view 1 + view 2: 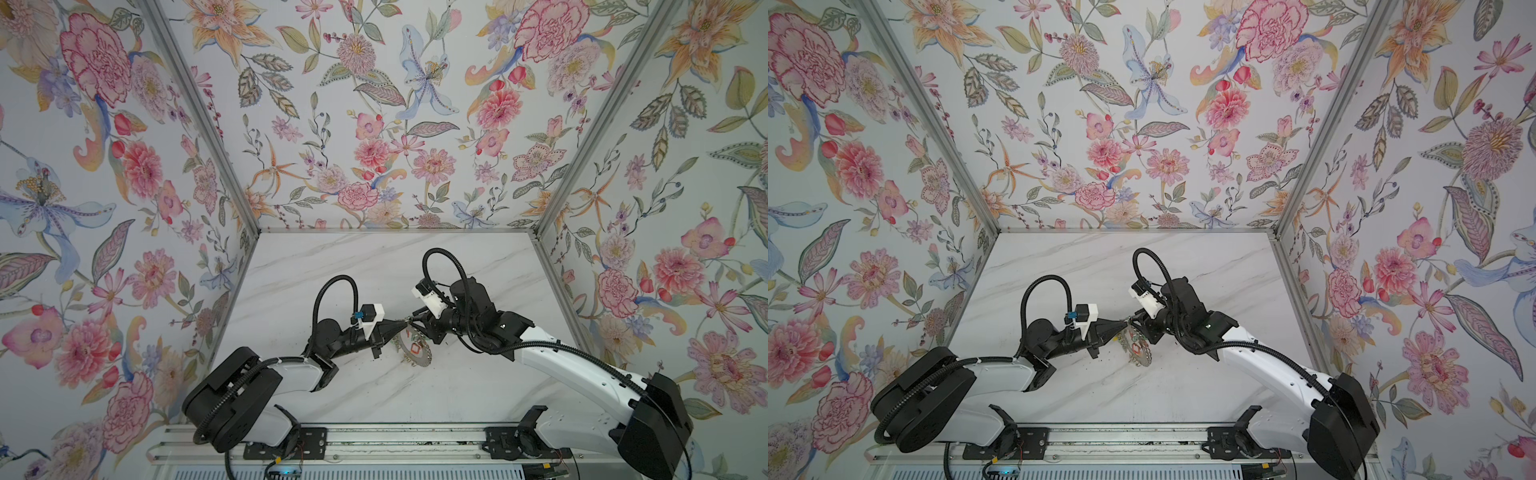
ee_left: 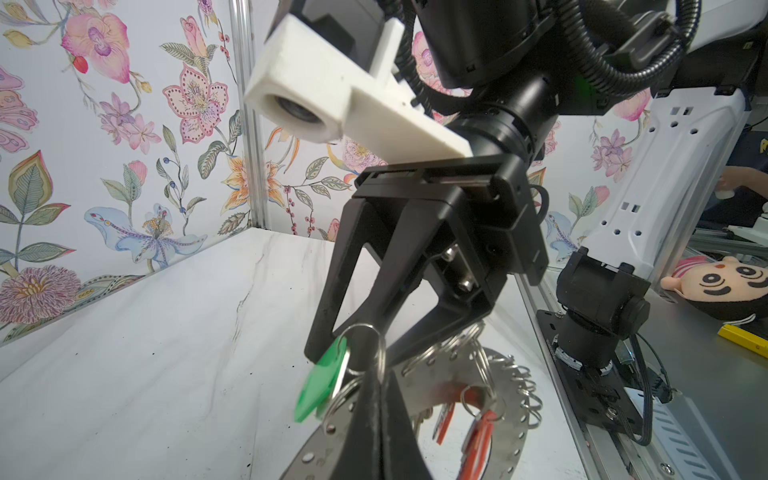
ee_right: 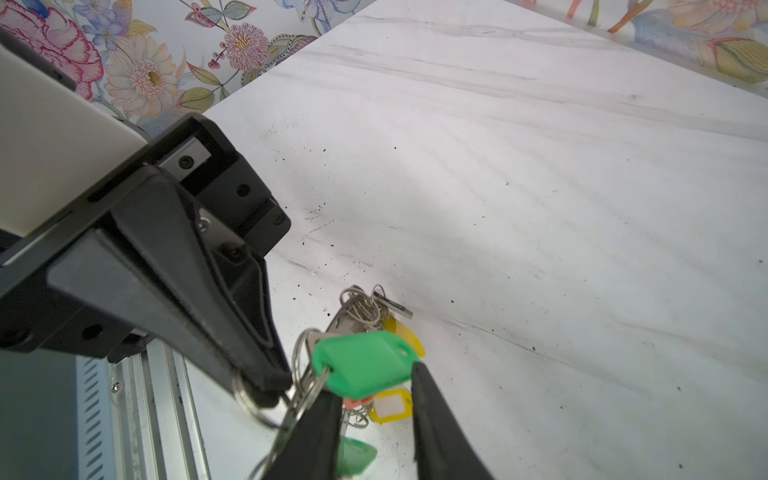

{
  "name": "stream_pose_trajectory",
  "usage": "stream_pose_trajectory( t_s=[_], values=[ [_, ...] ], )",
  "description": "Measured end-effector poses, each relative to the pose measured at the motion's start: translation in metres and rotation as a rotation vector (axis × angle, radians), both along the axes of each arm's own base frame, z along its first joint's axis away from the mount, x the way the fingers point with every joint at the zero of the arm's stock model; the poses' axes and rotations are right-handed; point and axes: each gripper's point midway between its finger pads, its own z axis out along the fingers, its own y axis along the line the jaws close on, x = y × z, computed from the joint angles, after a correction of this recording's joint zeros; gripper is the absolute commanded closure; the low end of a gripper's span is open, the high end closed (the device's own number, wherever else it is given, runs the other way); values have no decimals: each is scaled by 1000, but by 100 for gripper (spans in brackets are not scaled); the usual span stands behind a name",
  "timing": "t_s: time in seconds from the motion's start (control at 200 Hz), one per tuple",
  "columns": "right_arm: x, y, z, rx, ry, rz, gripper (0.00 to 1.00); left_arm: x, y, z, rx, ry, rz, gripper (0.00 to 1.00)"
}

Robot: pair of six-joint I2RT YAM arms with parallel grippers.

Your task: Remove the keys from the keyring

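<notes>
The keyring, a flat grey disc with small rings along its rim, is held tilted above the marble table between both arms. My left gripper is shut on a small split ring at the disc's upper rim. My right gripper meets it tip to tip and is part open around a green-tagged key that hangs from that ring. Orange-tagged keys dangle in the disc's hole. Yellow tags and loose wire rings show below; I cannot tell whether they hang or lie.
Floral walls close in the table on three sides. A metal rail carrying both arm bases runs along the front edge. Black specks dot the marble. A plush toy lies outside the enclosure.
</notes>
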Motion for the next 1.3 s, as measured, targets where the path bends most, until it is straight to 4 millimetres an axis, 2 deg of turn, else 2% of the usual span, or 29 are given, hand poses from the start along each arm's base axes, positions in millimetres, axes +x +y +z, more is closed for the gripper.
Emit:
stream_pose_trajectory(
  t_s=[0.125, 0.27, 0.475, 0.891, 1.301],
  values=[
    [0, 3, 1, 10, -1, 13, 70, -1, 0, 0, 2, 1, -5, 100],
    [0, 4, 3, 15, -11, 18, 61, -1, 1, -1, 5, 2, -12, 100],
    [-2, 2, 9, 22, -26, 22, 58, 2, 6, -1, 14, 14, -37, 100],
    [-4, 2, 8, 21, -18, 29, 54, 0, 1, 4, 79, 79, -228, 100],
    [-2, -2, -5, 8, -7, 19, 51, 14, 10, -17, 255, 107, -225, 100]
  ],
)
